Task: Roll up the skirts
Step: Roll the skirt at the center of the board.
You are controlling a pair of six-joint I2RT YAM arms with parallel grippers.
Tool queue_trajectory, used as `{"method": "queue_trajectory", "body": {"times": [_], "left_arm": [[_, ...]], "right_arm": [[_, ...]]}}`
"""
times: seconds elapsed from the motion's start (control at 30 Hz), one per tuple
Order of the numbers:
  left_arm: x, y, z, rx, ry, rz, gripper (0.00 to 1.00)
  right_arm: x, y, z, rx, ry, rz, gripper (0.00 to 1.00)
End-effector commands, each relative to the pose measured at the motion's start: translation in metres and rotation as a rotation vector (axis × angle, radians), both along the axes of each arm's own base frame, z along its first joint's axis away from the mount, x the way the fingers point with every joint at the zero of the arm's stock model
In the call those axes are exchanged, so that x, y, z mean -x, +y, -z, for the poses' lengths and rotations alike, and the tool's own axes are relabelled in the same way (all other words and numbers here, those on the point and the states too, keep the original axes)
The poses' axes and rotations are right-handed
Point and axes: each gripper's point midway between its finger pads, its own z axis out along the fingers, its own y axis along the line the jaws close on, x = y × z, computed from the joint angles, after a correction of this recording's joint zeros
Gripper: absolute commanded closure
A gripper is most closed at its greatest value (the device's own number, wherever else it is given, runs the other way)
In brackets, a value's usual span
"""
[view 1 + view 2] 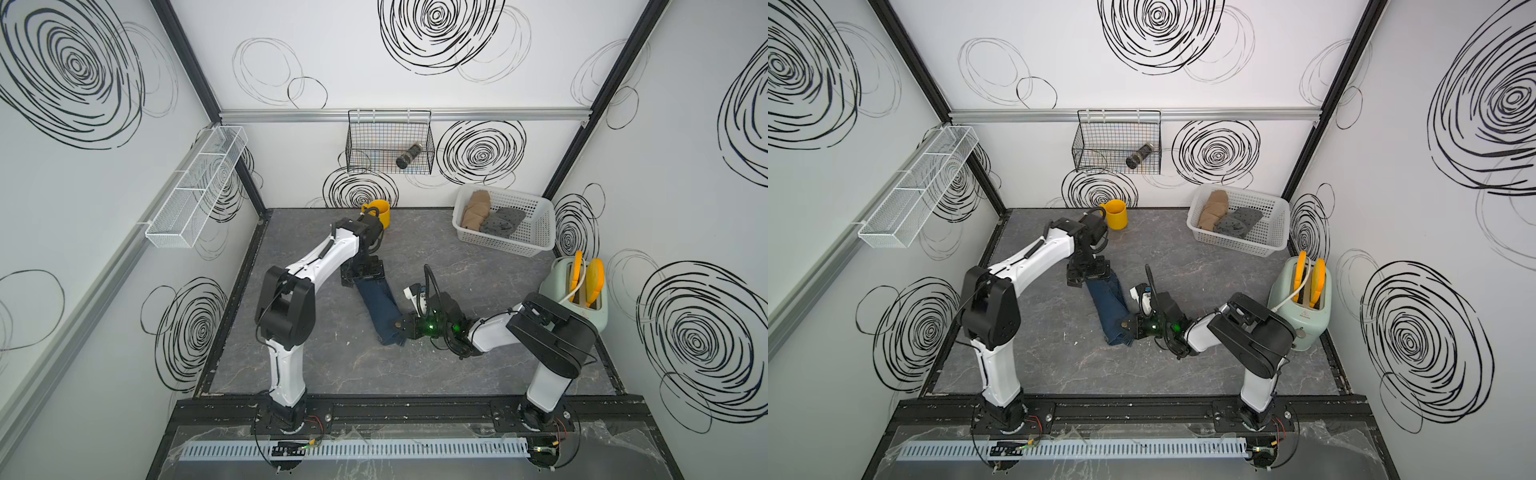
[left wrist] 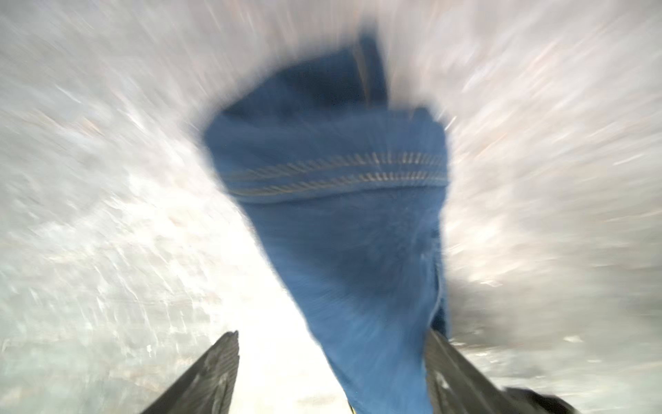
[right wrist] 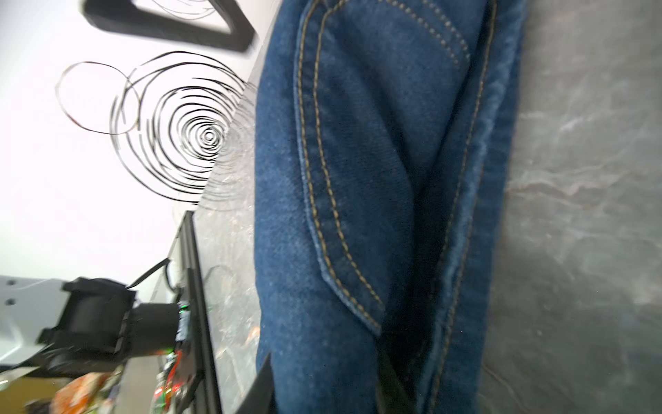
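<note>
Long-folded dark blue denim skirt (image 1: 380, 305).
Your right gripper (image 1: 398, 327) pinches one end; your left gripper (image 2: 333, 337) gapes around the other.

My right hand (image 3: 327, 369) sits with one dark finger on each side of a fold of the denim skirt (image 3: 358, 200), and cloth fills the gap between them. The skirt lies stretched along the grey marbled counter (image 3: 580, 215), its stitched pocket (image 3: 361, 150) facing me. Beyond the skirt stands a white wall (image 3: 53, 179) with a black spiral (image 3: 204, 136).
</note>
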Motion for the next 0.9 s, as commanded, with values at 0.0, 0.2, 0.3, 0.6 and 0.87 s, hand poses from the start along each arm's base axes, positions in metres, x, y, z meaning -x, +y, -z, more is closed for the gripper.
{"method": "queue_trajectory", "body": {"times": [0.0, 0.2, 0.3, 0.6, 0.87], "left_arm": [[0.012, -0.006, -0.010, 0.095, -0.087, 0.013, 0.16], [0.047, -0.019, 0.034, 0.278, -0.110, -0.027, 0.15], [0.046, -0.036, 0.041, 0.399, -0.155, -0.013, 0.14], [0.055, -0.061, 0.093, 0.552, -0.122, -0.045, 0.20], [0.043, -0.069, 0.079, 0.719, -0.287, -0.069, 0.21]], "right_arm": [[0.035, -0.012, 0.034, 0.041, 0.223, -0.089, 0.98], [0.034, -0.018, 0.043, 0.047, 0.271, -0.085, 0.98], [0.036, -0.020, 0.049, 0.053, 0.298, -0.097, 0.98], [0.044, -0.016, 0.052, 0.030, 0.357, -0.150, 0.96], [0.050, -0.016, 0.058, 0.028, 0.409, -0.179, 0.95]]}}
